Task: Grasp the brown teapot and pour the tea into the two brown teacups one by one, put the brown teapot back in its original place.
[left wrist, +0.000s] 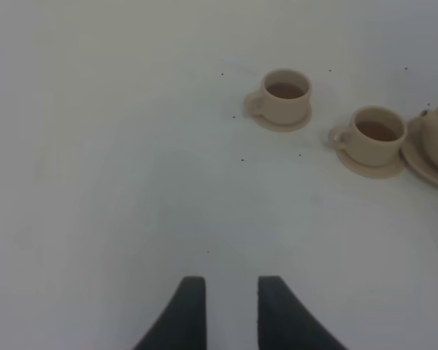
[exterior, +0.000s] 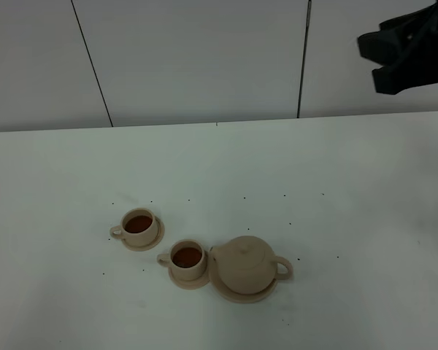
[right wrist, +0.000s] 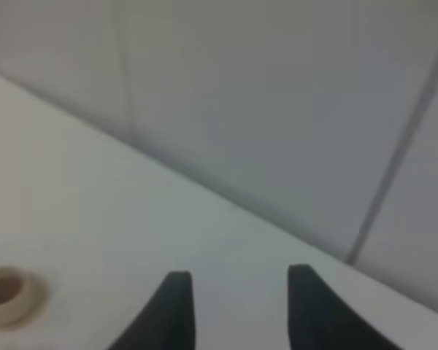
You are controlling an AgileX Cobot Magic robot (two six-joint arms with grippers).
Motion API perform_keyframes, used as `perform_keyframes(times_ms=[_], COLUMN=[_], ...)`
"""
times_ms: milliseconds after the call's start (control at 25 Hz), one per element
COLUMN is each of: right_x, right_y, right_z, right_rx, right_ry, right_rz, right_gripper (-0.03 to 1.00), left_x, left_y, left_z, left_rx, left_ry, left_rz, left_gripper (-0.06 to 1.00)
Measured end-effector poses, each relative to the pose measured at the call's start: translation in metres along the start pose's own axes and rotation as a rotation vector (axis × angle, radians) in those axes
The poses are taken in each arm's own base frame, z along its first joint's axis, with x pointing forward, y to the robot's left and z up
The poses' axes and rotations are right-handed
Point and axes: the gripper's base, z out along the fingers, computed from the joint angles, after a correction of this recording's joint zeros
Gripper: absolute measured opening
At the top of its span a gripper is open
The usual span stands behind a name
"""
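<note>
Tan teapot [exterior: 244, 266] on saucer [exterior: 230, 290] | cups [exterior: 187, 259] beside | both fingers [right wrist: 177, 306] parted, empty

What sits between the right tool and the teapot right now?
Nothing visible: the right tool is raised with open jaws, far from the rounded beige ceramic teapot, with bare white table between.
</note>
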Motion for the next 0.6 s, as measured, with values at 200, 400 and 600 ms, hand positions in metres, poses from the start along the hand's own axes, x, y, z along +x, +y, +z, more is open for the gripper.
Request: perform_keyframes(times_ms=[200, 400, 600], right_x=[-0.007, -0.008, -0.005], right_y=[-0.021, -0.029, -0.028], right_z=[-0.03, -0.045, -0.062], right_rx=[0.105, 0.133, 0.164], right_ry=[-0.054, -0.07, -0.115], right_rz=[0.015, 0.024, 0.022], right_gripper=[0.29, 0.27, 0.26], left_x=[0.0, 0.0, 0.0], left_y=[0.0, 0.0, 0.0], left_z=[0.0, 0.0, 0.0], left_rx=[0.0, 0.0, 0.0], left_ry=[0.0, 0.0, 0.0], left_rz=[0.0, 0.0, 0.0], left_gripper=[0.24, 0.24, 0.24])
